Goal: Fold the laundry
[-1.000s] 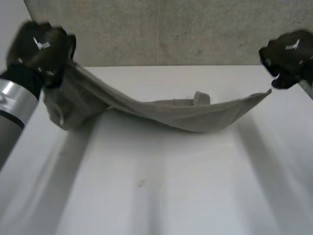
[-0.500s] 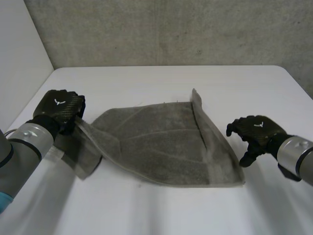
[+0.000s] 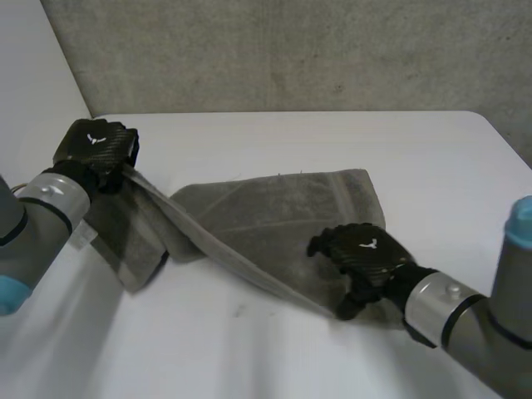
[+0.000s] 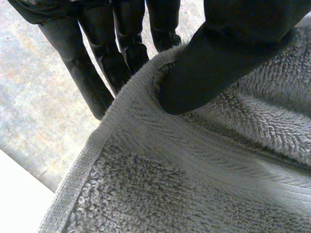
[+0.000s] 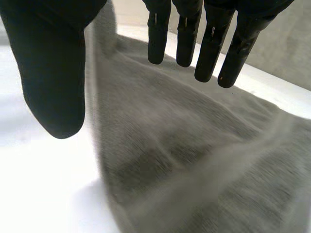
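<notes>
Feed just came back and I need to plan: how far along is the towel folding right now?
Done: nothing neat yet; the grey towel lies rumpled on the table, with no clean fold. In hand: the left hand pinches a lifted edge between fingers and thumb, and a taut ridge runs to the right hand at the near edge. Left: lay it flat, fold, square up.

A white table (image 3: 249,349) spreads from 3 o'clock round through 6 to 9 o'clock. Behind its far edge, at 12 o'clock, stands a rough grey wall (image 3: 291,50). At 10 o'clock a plain white side wall (image 3: 33,91) meets it.
</notes>
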Robot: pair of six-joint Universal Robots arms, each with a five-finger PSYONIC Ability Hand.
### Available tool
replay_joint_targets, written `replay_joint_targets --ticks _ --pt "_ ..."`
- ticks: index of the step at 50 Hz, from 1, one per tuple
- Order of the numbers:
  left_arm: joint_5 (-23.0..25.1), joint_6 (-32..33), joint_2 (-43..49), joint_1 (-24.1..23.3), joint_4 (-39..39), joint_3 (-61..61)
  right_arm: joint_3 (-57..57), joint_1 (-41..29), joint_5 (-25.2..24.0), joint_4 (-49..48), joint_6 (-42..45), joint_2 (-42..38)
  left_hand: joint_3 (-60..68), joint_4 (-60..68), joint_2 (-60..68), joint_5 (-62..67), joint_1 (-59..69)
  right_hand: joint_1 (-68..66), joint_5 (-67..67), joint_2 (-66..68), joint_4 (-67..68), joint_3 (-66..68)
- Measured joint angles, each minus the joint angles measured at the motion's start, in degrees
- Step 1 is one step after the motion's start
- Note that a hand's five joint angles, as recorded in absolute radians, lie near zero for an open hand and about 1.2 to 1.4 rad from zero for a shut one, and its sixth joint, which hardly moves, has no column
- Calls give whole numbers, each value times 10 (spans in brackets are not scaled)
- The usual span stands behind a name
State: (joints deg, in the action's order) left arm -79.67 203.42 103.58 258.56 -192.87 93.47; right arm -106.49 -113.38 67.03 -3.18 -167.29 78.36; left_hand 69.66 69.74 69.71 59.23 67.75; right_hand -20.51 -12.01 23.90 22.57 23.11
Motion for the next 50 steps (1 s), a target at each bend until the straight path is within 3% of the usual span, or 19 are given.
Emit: replay_joint_targets --ticks 8,24,27,30,32,39,50 --pt "-2 -1 40 0 -1 -32 59 -79 50 -22 -85 -56 0 0 0 0 -1 0 1 0 0 0" --pt "-3 -3 48 10 -2 -35 170 -120 130 -33 -126 -198 0 0 0 0 -1 0 1 0 0 0" --pt "-3 -4 46 17 -1 -35 182 -116 148 -35 -122 -215 0 0 0 0 -1 -90 -111 106 116 115" --pt "-3 -5 46 19 -1 -34 182 -116 150 -35 -122 -216 0 0 0 0 -1 -90 -111 106 116 115" --pt "-3 -5 44 26 0 -33 181 -111 154 -38 -120 -213 0 0 0 0 -1 -186 -223 221 232 228" --pt "-3 -5 41 30 3 -26 148 -51 130 -33 -107 -161 0 0 0 0 -1 -341 -416 416 429 423" --pt "0 -3 9 21 26 1 107 64 8 33 -43 -97 0 0 0 0 -1 -342 -434 432 455 444"
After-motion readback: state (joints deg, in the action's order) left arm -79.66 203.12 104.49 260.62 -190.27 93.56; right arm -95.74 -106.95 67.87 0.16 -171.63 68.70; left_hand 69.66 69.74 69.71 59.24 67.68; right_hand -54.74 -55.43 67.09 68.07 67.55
